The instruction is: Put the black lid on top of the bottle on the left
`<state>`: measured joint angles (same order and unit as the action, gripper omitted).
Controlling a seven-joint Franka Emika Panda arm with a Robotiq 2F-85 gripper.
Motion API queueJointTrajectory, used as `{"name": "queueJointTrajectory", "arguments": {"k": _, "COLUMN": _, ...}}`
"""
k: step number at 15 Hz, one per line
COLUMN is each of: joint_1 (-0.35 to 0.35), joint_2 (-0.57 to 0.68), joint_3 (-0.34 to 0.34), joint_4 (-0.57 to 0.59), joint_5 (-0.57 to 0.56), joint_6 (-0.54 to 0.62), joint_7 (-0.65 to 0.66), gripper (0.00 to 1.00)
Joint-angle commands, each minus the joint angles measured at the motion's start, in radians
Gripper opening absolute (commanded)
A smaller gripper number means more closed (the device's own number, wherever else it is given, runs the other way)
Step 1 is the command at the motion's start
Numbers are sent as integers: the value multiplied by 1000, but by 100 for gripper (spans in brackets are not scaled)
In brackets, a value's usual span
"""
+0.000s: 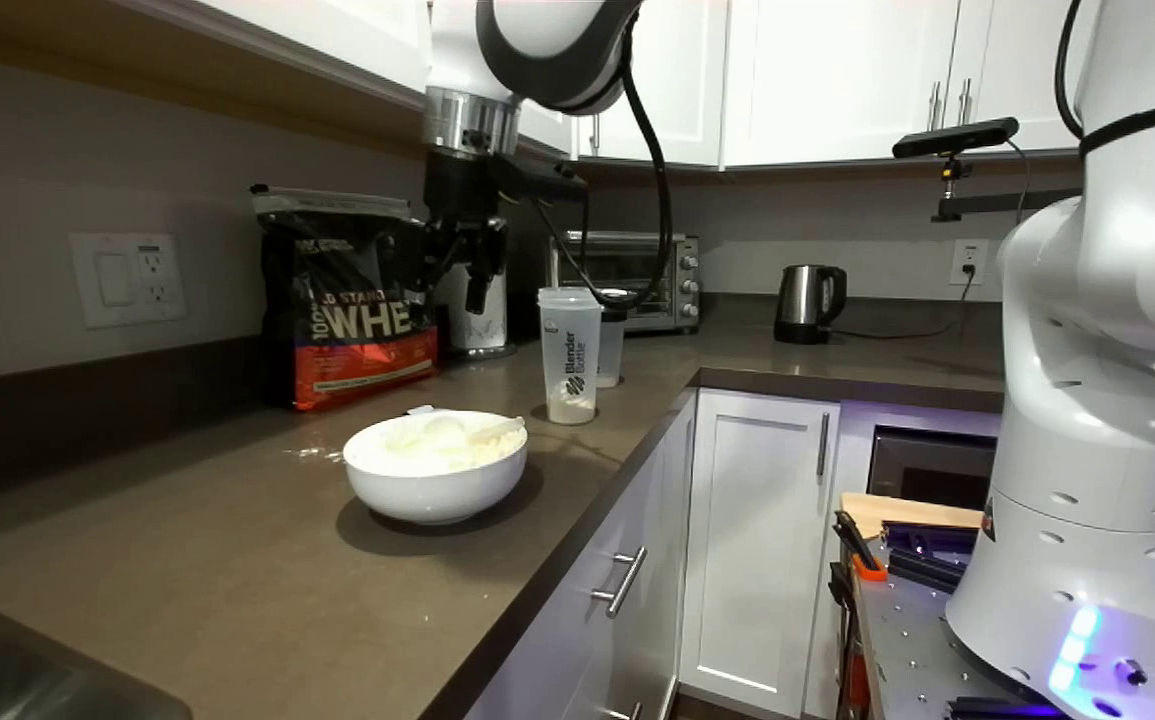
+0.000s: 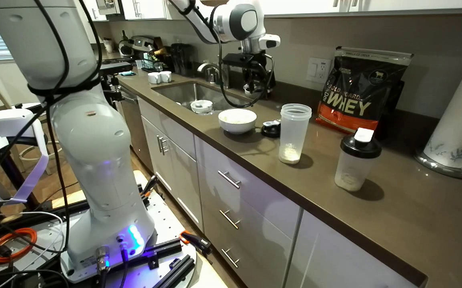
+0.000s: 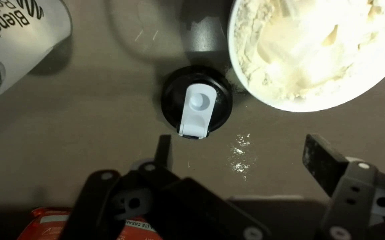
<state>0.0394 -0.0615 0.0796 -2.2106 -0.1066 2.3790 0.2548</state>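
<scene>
The black lid with a white flap lies on the counter; it shows in the wrist view point(image 3: 172, 100) and in an exterior view point(image 2: 270, 131). In an exterior view it is mostly hidden behind the bowl. The open clear bottle stands upright beside the lid in both exterior views point(image 1: 570, 350) point(image 2: 295, 132) and at the upper left of the wrist view point(image 3: 22, 46). It holds some powder. A second bottle point(image 2: 353, 166) wears a black lid. My gripper point(image 3: 237, 143) is open and empty above the counter, near the lid; it shows in both exterior views point(image 1: 449, 285) point(image 2: 259, 88).
A white bowl of powder point(image 1: 437, 480) stands close beside the lid. A whey bag point(image 2: 359, 92) leans at the wall. A paper towel roll point(image 2: 459, 120), toaster oven point(image 1: 682, 285), kettle point(image 1: 802, 300) and sink point(image 2: 195, 90) are around. Spilled powder point(image 3: 240, 156) lies on the counter.
</scene>
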Motion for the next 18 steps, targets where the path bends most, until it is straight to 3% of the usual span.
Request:
{"name": "queueJointTrajectory", "arguments": {"k": 1, "joint_1": -3, "joint_2": 64, "joint_3": -4, "joint_4": 53, "joint_5": -62, "joint_6": -12, "joint_7": 79, "gripper": 100}}
{"name": "queueJointTrajectory", "arguments": {"k": 8, "joint_1": 9, "joint_2": 179, "joint_3": -40, "joint_4": 114, "joint_5": -104, "joint_6": -23, "joint_7": 140, "gripper": 100}}
{"name": "queueJointTrajectory", "arguments": {"k": 13, "joint_1": 20, "joint_2": 252, "joint_3": -60, "joint_4": 161, "joint_5": -70, "joint_6": -46, "joint_7": 133, "gripper": 100}}
{"name": "queueJointTrajectory", "arguments": {"k": 14, "joint_1": 22, "joint_2": 263, "joint_3": -63, "joint_4": 169, "joint_5": -68, "joint_6": -50, "joint_7": 132, "gripper": 95}}
{"name": "queueJointTrajectory", "arguments": {"k": 18, "joint_1": 28, "joint_2": 305, "joint_3": -69, "joint_4": 203, "joint_5": -54, "joint_6": -79, "joint_7": 126, "gripper": 99}}
